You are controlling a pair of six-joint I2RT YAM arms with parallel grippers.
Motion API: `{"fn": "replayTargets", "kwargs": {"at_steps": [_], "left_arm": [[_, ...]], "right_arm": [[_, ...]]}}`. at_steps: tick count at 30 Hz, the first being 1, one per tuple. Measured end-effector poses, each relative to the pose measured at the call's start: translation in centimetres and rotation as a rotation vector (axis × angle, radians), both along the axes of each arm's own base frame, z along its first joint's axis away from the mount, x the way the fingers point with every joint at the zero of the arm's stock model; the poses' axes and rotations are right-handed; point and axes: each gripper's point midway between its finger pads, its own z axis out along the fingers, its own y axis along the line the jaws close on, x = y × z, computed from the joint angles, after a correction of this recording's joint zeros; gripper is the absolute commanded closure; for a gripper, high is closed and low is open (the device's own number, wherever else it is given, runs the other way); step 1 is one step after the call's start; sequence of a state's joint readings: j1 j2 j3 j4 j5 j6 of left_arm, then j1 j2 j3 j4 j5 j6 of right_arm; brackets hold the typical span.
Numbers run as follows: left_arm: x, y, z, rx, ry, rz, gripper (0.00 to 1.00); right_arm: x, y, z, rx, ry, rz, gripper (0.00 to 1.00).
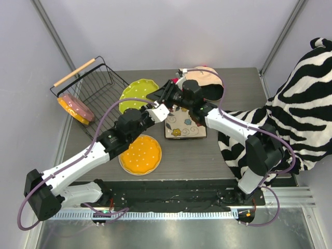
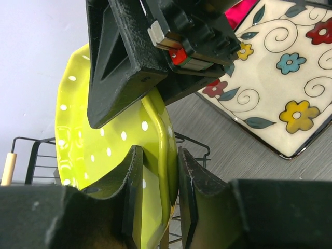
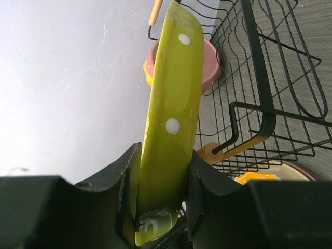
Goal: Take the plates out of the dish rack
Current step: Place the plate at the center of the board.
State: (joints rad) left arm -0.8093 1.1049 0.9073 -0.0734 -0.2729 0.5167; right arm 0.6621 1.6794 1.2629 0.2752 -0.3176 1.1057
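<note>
A green scalloped plate (image 1: pixel 136 93) with white dots is held tilted above the table, right of the dish rack (image 1: pixel 98 85). My left gripper (image 1: pixel 151 105) is shut on its rim (image 2: pixel 93 140), one finger on each face. My right gripper (image 1: pixel 160 95) is shut on the same plate (image 3: pixel 176 78) from the other side. A pink plate (image 1: pixel 79 107) leans in the rack on a yellow one (image 1: pixel 68 110). An orange plate (image 1: pixel 140 154) and the square flowered plate (image 1: pixel 185 124) lie flat on the table.
A cream-and-black cap (image 1: pixel 206 80) sits behind the right arm. A zebra-striped cloth (image 1: pixel 295 104) fills the right side. The rack's wires (image 3: pixel 270 67) and a wooden handle (image 3: pixel 212 153) are close to the right fingers. Grey walls enclose the table.
</note>
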Motion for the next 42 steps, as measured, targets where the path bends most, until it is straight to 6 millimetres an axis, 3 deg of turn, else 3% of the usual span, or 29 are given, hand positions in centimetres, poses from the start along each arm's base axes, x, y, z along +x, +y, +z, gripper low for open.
{"fn": "replayTargets", "kwargs": {"at_steps": [2, 4, 6, 9, 13, 14, 18, 23, 27, 29, 34, 37, 42], "left_arm": [[0.0, 0.0, 0.0, -0.005, 0.003, 0.004, 0.58], [0.1, 0.0, 0.0, -0.015, 0.006, 0.011, 0.51], [-0.3, -0.8, 0.4, -0.056, 0.018, -0.019, 0.38], [-1.1, -1.8, 0.9, -0.104, 0.031, -0.061, 0.28], [-1.6, -1.7, 2.3, -0.168, 0.030, -0.060, 0.25], [-1.6, -1.5, 3.0, -0.194, 0.029, -0.055, 0.08], [-2.0, 0.1, 6.2, -0.304, 0.004, -0.032, 0.01], [-2.1, 4.6, 10.8, -0.465, -0.036, 0.045, 0.00], [-0.3, 11.3, 12.9, -0.601, -0.075, 0.240, 0.00], [0.3, 13.9, 12.8, -0.664, -0.071, 0.325, 0.00], [2.6, 16.5, 11.4, -0.792, 0.019, 0.421, 0.00], [4.1, 18.9, 9.3, -0.869, 0.083, 0.516, 0.00], [4.3, 20.8, 8.3, -0.934, 0.102, 0.589, 0.01]], "right_arm": [[0.1, 0.1, 0.0, 0.005, -0.002, 0.006, 0.99], [0.0, 0.2, 0.0, 0.008, -0.010, 0.015, 0.99], [0.1, 0.3, -0.2, 0.009, -0.035, 0.022, 0.99], [0.2, 0.5, -0.6, 0.011, -0.054, 0.031, 0.99], [-0.2, 0.6, -0.7, 0.034, -0.082, 0.048, 0.99], [-0.2, 0.6, -0.7, 0.037, -0.086, 0.050, 0.99], [-0.2, 0.7, -0.3, 0.053, -0.111, 0.060, 0.99], [-0.5, 0.9, 0.7, 0.099, -0.164, 0.082, 0.99], [-1.1, 1.2, 1.3, 0.133, -0.196, 0.122, 0.99], [-1.5, 1.3, 1.3, 0.140, -0.202, 0.141, 0.99], [-2.0, 1.4, 1.3, 0.145, -0.208, 0.169, 0.99], [-2.2, 1.3, 1.1, 0.141, -0.208, 0.173, 0.99], [-2.8, 0.8, 1.5, 0.126, -0.223, 0.171, 0.99]]}}
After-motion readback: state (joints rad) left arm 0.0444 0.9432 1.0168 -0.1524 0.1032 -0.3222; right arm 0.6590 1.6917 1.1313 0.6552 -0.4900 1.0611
